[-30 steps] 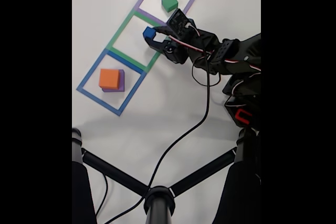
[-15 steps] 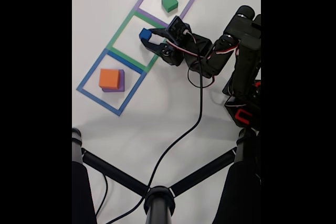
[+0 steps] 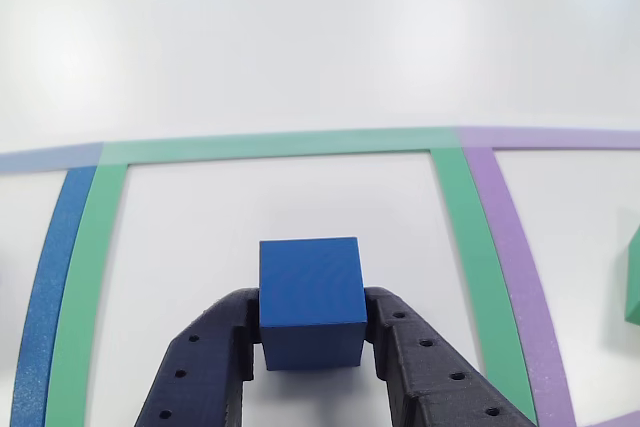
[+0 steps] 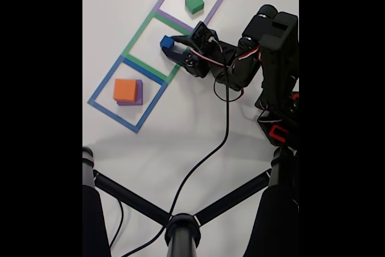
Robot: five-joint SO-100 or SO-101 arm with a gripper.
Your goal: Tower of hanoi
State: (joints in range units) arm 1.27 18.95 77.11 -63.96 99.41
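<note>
Gripper: your gripper (image 3: 310, 342) has its two black fingers (image 3: 215, 367) pressed on opposite sides of the blue cube (image 3: 310, 299), clamped firmly so the block sits square between them.
Blue cube: you hold it inside the green square (image 4: 154, 47); whether it rests on the table (image 4: 192, 130) or hangs just above, you cannot tell.
Green cube (image 4: 194, 2): alone in the purple square (image 4: 191, 1), at the far end of the row.
Orange block (image 4: 125, 90): stacked on a purple block (image 4: 138, 95) in the blue square (image 4: 127, 94), smaller on larger as the puzzle demands.
Judgement: the middle square likely serves you as a staging bay.
</note>
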